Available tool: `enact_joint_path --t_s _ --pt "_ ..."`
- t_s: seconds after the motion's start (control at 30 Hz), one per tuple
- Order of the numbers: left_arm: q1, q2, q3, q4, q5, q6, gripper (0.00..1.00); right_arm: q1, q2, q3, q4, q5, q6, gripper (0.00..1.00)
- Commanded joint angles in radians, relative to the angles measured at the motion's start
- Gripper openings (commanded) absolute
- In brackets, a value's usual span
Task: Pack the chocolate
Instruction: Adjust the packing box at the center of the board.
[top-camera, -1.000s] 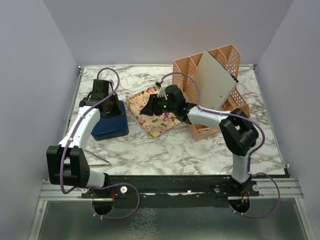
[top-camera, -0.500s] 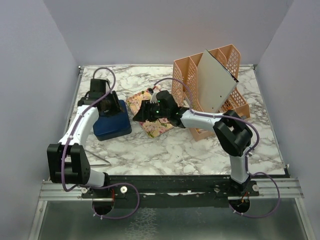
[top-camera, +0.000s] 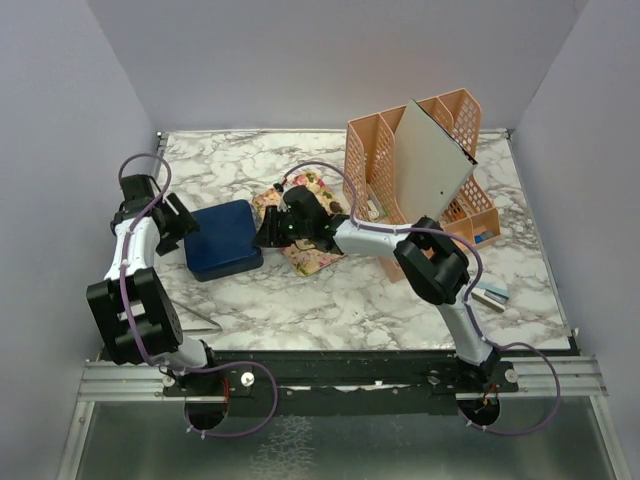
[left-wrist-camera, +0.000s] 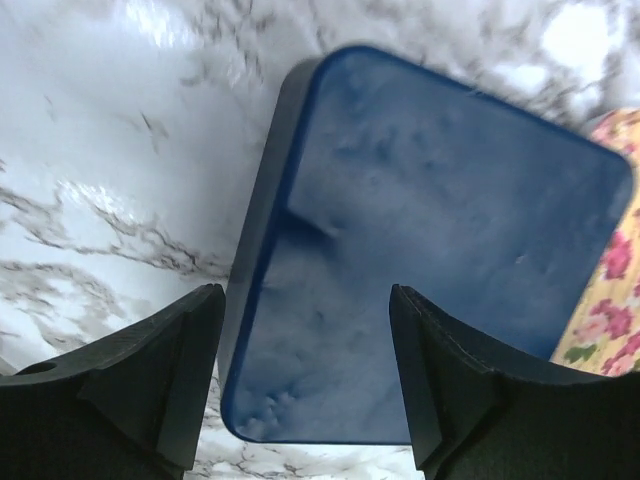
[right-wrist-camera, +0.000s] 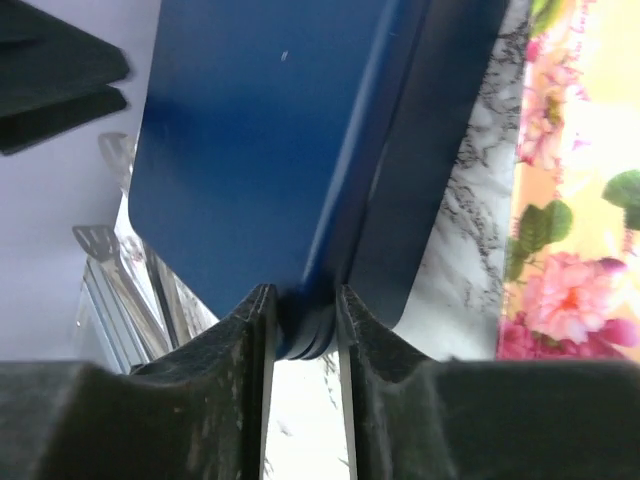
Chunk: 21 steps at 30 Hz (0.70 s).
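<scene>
My left end effector (left-wrist-camera: 305, 300) stands wide, hovering just left of the closed blue box (top-camera: 222, 238) on the marble bench (top-camera: 330, 300). My right end effector (right-wrist-camera: 303, 300) pinches the box's right edge, its fingers narrow around the rim. The floral cloth (top-camera: 318, 255) lies beside it, with the peach organizer (top-camera: 370, 160) farther right. I cannot make out the chocolate.

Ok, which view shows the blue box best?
The left wrist view: the blue box fills the frame, lid shut, nearly whole. The top view shows it nearly whole but small, beside the floral cloth. The right wrist view shows only part of it, gripped by the right pincer.
</scene>
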Motion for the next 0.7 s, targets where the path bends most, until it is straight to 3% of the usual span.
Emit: enact_joint_path --t_s 0.0,0.13,0.3,0.33,0.47,0.67 --pt "0.013 0.052 -0.074 0.036 0.095 0.018 0.73 0.062 0.068 -0.053 -0.094 0.045 -0.041 0.25" --pt "0.016 0.076 -0.108 0.078 0.162 0.003 0.68 0.075 0.077 -0.117 -0.05 0.051 -0.033 0.13" --pt "0.017 0.083 -0.111 0.091 0.188 0.009 0.44 0.076 0.089 -0.19 0.025 0.066 -0.036 0.05" --pt "0.016 0.073 -0.103 0.091 0.18 0.009 0.4 0.075 0.094 -0.19 0.038 0.061 -0.045 0.06" --pt "0.016 0.03 -0.035 0.066 0.181 0.003 0.34 0.074 0.076 -0.135 0.041 0.064 -0.083 0.28" --pt "0.016 -0.008 0.004 0.038 0.233 -0.01 0.29 0.072 0.071 -0.001 0.01 0.061 -0.122 0.34"
